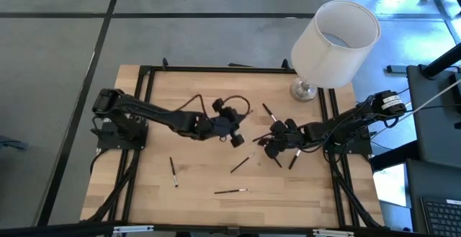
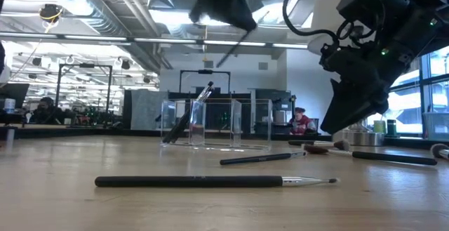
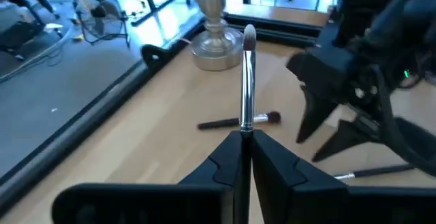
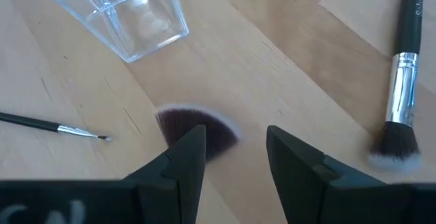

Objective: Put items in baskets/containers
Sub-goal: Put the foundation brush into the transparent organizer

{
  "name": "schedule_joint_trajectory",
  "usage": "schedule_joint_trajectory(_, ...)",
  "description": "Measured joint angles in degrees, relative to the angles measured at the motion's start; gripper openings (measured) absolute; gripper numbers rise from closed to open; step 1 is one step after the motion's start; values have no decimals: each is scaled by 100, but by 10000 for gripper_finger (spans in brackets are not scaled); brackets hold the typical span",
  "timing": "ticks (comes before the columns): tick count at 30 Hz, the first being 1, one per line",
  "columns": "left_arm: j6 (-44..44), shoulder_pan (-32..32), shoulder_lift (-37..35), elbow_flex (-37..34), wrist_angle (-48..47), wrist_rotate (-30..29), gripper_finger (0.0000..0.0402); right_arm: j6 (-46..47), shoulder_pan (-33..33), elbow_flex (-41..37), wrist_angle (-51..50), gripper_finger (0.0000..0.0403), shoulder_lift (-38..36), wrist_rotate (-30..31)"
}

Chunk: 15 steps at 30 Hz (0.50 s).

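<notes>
My left gripper [image 3: 245, 152] is shut on a thin makeup brush [image 3: 248, 81] with a silver ferrule and a pale tip. It hangs high over the table's middle [image 1: 234, 135], above the clear tray [image 2: 210, 122]. In the tray one dark brush [image 2: 188, 113] leans against a wall. My right gripper [image 4: 235, 149] is open and low over the table [image 1: 274, 148], just right of the tray [image 4: 129, 13]. Its fingers stand either side of a fan brush's dark head [image 4: 204, 125]. Other brushes lie flat on the wood [image 1: 173, 171] [image 1: 230, 191] [image 1: 241, 163]. My left gripper pinches the brush's dark handle [image 3: 245, 134] between its two fingers, which lie along the brush. The ferrule and tip stick out ahead of the fingertips. The brush is lifted clear of the table and slants down below the gripper [image 2: 235, 48].
A thick brush with a silver ferrule [image 4: 402, 94] and a fine-tipped one [image 4: 54, 125] lie near my right gripper. A long brush [image 2: 210, 181] lies toward the near edge. The white-shaded lamp [image 1: 335, 39] stands at the far right corner on its metal base [image 3: 214, 47].
</notes>
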Motion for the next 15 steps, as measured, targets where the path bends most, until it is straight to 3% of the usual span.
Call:
schedule_joint_trajectory(5, -160, 57, 141, -452, 822, -197, 22, -120, 40, 0, -13, 156, 0, -87)
schedule_joint_trajectory(10, -575, 92, 161, -806, 771, -402, 28, -157, 47, 0, -47, 156, 0, -96)
schedule_joint_trajectory(15, -777, 101, 157, -1046, 759, -176, 40, -155, 47, 0, -47, 156, 0, -92)
